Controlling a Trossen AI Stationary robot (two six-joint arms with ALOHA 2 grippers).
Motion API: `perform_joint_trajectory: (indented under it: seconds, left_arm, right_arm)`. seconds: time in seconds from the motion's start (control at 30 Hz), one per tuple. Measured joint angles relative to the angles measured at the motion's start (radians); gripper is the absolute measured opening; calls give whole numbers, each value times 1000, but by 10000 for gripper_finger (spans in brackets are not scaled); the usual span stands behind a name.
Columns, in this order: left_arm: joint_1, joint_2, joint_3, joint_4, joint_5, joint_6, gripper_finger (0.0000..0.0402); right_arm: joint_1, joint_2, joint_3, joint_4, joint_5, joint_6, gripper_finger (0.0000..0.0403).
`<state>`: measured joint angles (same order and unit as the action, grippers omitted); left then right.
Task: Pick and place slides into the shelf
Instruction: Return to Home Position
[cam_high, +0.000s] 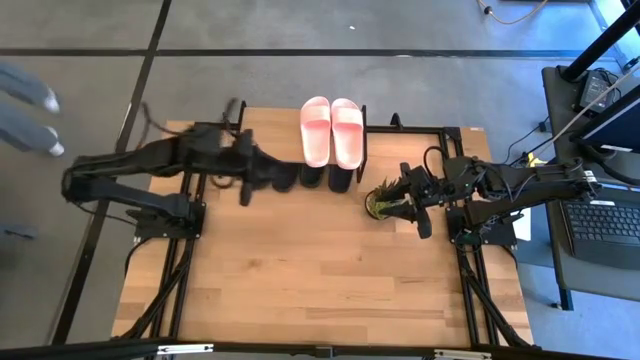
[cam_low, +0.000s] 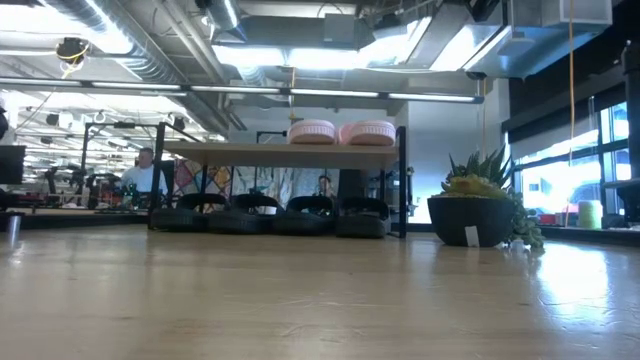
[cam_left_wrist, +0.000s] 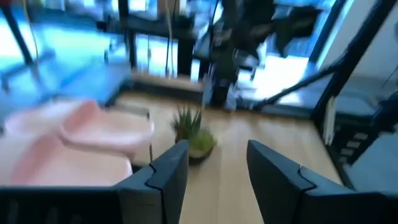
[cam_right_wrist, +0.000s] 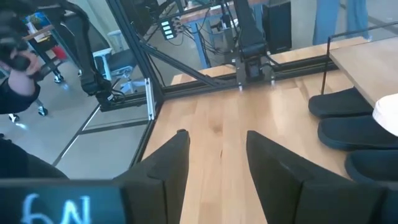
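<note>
The shelf (cam_low: 250, 150) stands at the table's far middle. A pale pink pair of slides (cam_high: 331, 130) lies on its plank top, also seen in the low view (cam_low: 340, 132) and blurred in the left wrist view (cam_left_wrist: 81, 137). Several black slides (cam_low: 270, 215) sit on the table under the shelf, their ends showing in the high view (cam_high: 312, 178) and in the right wrist view (cam_right_wrist: 357, 130). My left gripper (cam_left_wrist: 214, 168) hangs open over the near left part of the shelf (cam_high: 268, 172), raised off the table. My right gripper (cam_right_wrist: 217, 162) hangs open to the shelf's right (cam_high: 408, 195). Neither has anything between its fingers.
A potted plant (cam_high: 385, 203) stands right of the shelf, close under my right gripper, and shows in the low view (cam_low: 478, 215). The near half of the table (cam_high: 320, 290) is bare wood. A person's legs (cam_high: 30, 110) show at the far left, off the table.
</note>
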<state>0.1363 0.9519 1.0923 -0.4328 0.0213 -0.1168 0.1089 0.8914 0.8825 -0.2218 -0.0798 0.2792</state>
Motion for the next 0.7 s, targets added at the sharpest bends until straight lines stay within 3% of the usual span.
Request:
perform_joint_trajectory:
  seconds: [0.27,0.5,0.7]
  left_arm:
    - [-7,-293,-231,188,13,6,156]
    - [-7,-537,-492,318,20,-90,156]
    - [-7,-742,-642,370,16,-106,156]
  right_arm:
    - [-32,-92,-47,-31,1,-73,161]
    - [-94,-262,-161,7,0,-63,161]
    - [-107,-406,-281,32,-2,6,161]
